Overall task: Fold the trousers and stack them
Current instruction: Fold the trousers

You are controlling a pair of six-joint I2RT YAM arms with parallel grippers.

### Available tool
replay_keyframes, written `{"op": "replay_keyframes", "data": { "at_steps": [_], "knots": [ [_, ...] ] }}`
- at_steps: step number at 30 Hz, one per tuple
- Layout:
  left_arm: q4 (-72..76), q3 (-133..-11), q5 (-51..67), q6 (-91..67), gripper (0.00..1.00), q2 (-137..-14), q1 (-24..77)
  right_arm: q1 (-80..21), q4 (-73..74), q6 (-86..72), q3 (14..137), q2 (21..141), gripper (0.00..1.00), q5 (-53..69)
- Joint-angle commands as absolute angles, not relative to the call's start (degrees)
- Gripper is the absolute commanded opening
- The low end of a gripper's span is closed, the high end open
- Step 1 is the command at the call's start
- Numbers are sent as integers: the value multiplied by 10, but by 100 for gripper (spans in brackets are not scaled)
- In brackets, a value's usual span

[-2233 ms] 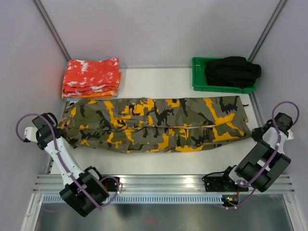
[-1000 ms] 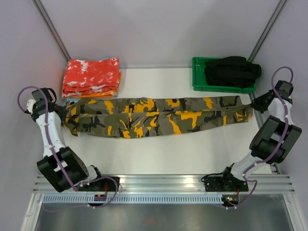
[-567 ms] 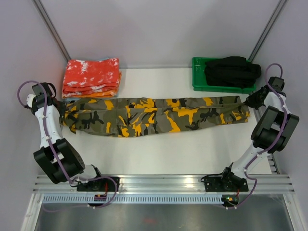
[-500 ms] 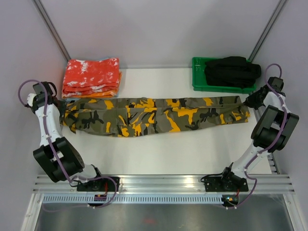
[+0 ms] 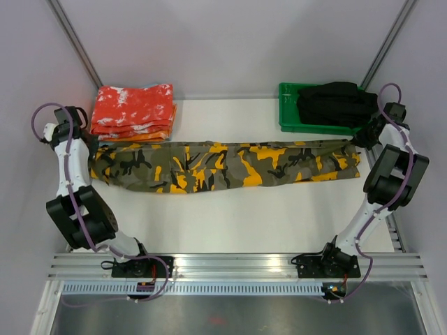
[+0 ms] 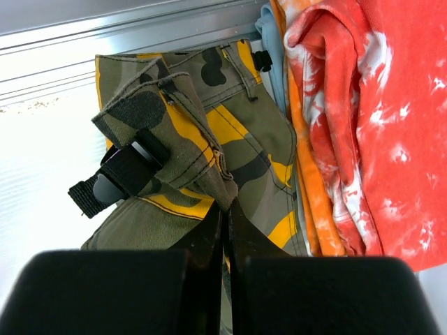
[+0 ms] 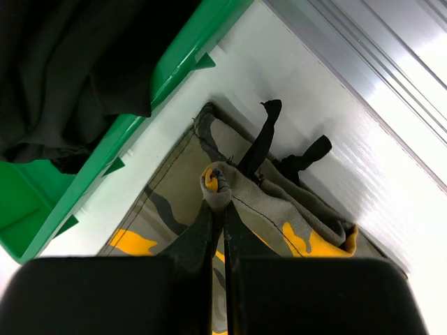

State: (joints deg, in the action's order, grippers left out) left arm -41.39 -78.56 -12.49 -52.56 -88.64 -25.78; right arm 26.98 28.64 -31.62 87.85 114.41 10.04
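**A:** Trousers (image 5: 223, 164), where are they?

**B:** Near to far: arm bases sit on the rail (image 5: 237, 259) at the near edge. Then comes bare table (image 5: 230, 216), then the trousers. They're one long narrow band running left to right across mid-table. The band lies flat, with some wrinkling left of centre.

**A:** Grippers?

**B:** Left gripper (image 6: 225, 213) is at the band's left end, both arms reaching out to the far corners. Its fingers are pressed together on a bunched fold of camo. The wrist view shows a pocket flap and a black strap (image 6: 122, 174) just past the pinch.

Right gripper (image 7: 218, 209) is at the right end and does the same, clamped on a small roll of fabric at the corner. Two black ties (image 7: 262, 136) stick out beyond it.

**A:** Is either end lifted?

**B:** Can't tell from above. In both wrist views the pinched bit stands up from the rest of the cloth.

**A:** Far side?

**B:** Folded red-orange cloths (image 5: 134, 112) are stacked far left, and the trousers' left end lies right against that stack. A green tray (image 5: 288, 124) far right holds a black garment (image 5: 335, 101). The tray's near corner is just beside the trousers' right end, with a thin strip of table between them.
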Motion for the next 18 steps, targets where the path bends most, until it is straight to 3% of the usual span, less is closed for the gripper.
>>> {"op": "replay_keyframes", "data": {
  "at_steps": [1,18],
  "knots": [
    [-367,-818,-191,-555,2,-899,-260,275,281,-294,916,1165,0,55],
    [-286,-826,-176,-504,2,-969,-242,250,262,-288,970,1206,0,65]
  ]
}}
